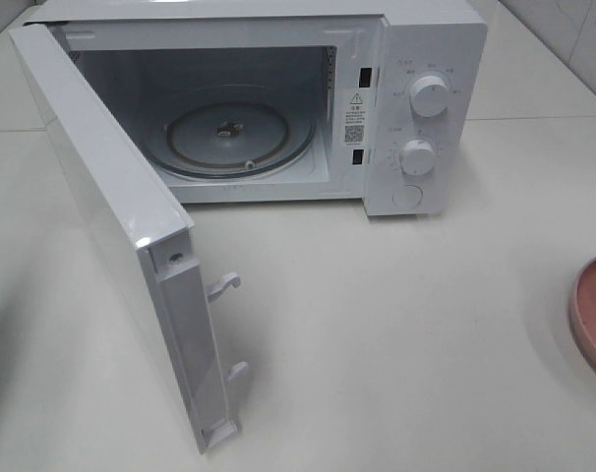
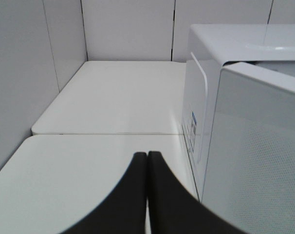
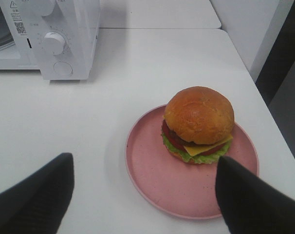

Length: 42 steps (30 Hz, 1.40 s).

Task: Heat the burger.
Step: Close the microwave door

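Nearest in the right wrist view, two black fingers of the right gripper, spread wide and holding nothing, poised over the white tabletop and the near edge of a round pink plate. Just beyond, resting on that plate toward its far side, the burger: domed golden-brown bun, dark patty, red and green fillings, a yellow cheese corner poking out. Farther off, well apart from the plate, a white boxy microwave with two round dials, door swung fully open, bare glass turntable inside. On the other side, beside the microwave's outer wall, the left gripper, black fingers pressed together, empty.
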Motion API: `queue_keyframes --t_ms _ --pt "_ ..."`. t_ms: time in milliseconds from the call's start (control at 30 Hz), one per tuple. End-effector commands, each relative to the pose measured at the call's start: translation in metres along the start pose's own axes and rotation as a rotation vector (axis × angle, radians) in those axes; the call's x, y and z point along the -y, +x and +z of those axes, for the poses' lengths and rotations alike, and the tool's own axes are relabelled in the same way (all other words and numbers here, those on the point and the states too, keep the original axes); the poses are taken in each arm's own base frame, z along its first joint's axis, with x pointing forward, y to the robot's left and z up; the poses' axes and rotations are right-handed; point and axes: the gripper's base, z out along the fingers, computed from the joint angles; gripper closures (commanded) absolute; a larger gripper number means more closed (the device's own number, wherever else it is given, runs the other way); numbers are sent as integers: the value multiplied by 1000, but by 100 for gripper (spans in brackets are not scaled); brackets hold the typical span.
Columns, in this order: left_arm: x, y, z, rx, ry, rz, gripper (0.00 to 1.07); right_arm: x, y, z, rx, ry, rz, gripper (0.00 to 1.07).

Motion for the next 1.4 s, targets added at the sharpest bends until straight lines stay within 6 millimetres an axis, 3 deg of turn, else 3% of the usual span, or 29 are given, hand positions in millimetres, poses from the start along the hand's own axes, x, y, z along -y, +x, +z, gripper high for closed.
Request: queue_keyframes --t_ms 33,367,567,933,1400 --pt "1 8 9 -16 17 1 107 0 2 -4 33 6 -7 31" --pt "7 17 29 -73 76 53 107 0 2 -4 33 6 -7 31" --pt "23 21 45 -89 189 120 107 0 2 -4 33 6 -7 31" --pt "33 36 62 -81 245 15 107 0 2 -4 33 6 -7 31" --pt "51 34 87 -87 324 -4 107 0 2 -4 33 6 -7 31"
